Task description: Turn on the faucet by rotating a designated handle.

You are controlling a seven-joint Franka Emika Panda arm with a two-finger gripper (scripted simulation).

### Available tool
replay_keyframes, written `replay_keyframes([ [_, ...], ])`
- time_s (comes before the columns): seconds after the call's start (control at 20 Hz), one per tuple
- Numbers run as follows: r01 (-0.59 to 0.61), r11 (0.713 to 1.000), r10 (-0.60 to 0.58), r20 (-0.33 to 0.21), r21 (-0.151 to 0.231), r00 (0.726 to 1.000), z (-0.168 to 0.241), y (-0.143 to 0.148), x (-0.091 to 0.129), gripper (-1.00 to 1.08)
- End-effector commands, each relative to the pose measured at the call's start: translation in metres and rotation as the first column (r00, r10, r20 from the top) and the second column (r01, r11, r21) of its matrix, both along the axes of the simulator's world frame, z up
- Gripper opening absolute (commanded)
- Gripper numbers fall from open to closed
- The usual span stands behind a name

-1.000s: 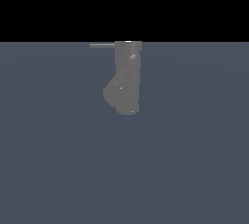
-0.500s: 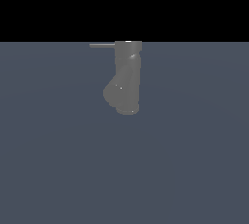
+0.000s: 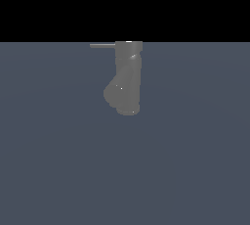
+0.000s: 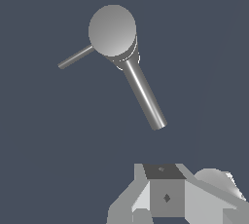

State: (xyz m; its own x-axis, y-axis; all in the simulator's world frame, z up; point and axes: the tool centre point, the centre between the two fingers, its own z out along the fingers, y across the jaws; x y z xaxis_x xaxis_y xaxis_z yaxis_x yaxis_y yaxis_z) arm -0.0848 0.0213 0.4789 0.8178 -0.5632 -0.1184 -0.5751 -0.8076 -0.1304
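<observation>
Grey metal everywhere on this one. The faucet (image 3: pixel 128 77) sits roughly mid-worktop (image 3: pixel 195 170), toward the far edge, a stubby upright body with a bulging branch low down and a flat round top (image 4: pixel 112 29). In the exterior view the handle (image 3: pixel 102 45) is a thin straight rod sticking out sideways from the top, pointing to that view's left.

The wrist view shows two rods coming off the round top: a thin short one (image 4: pixel 76 57) and a thicker, longer one (image 4: pixel 144 94). The thin one looks like the same rod seen in the exterior view, but I can't be fully sure which is which from this angle.

Handling guess: it all looks rigid, smooth and probably a bit slippery, and the body won't budge. I'd go for the rod out near its free end, where you get the most leverage for turning, and push sideways rather than squeeze hard.

Arm pose: the arm doesn't show in the exterior view at all. The wrist camera looks down on the faucet top from above, with the tool (image 4: pixel 168 198) well apart from both rods and touching nothing. Only its base shows, no fingertips, so I can't tell whether it's apart or together. Turn not yet begun, by the look of it.
</observation>
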Motion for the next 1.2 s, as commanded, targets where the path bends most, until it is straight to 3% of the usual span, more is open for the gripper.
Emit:
replay_keyframes([
  [0.0, 0.069, 0.998, -0.069, -0.016, 0.005, 0.997, -0.008, 0.003, 0.017, -1.0],
  [0.25, 0.204, 0.979, -0.204, -0.048, 0.003, 0.978, -0.026, 0.008, 0.05, -1.0],
  [0.55, 0.36, 0.933, -0.36, -0.078, -0.017, 0.93, -0.052, 0.016, 0.088, -1.0],
  [0.85, 0.504, 0.862, -0.506, -0.094, -0.051, 0.857, -0.08, 0.025, 0.123, -1.0],
  [1.15, 0.63, 0.771, -0.637, -0.092, -0.092, 0.766, -0.112, 0.036, 0.156, -1.0],
])
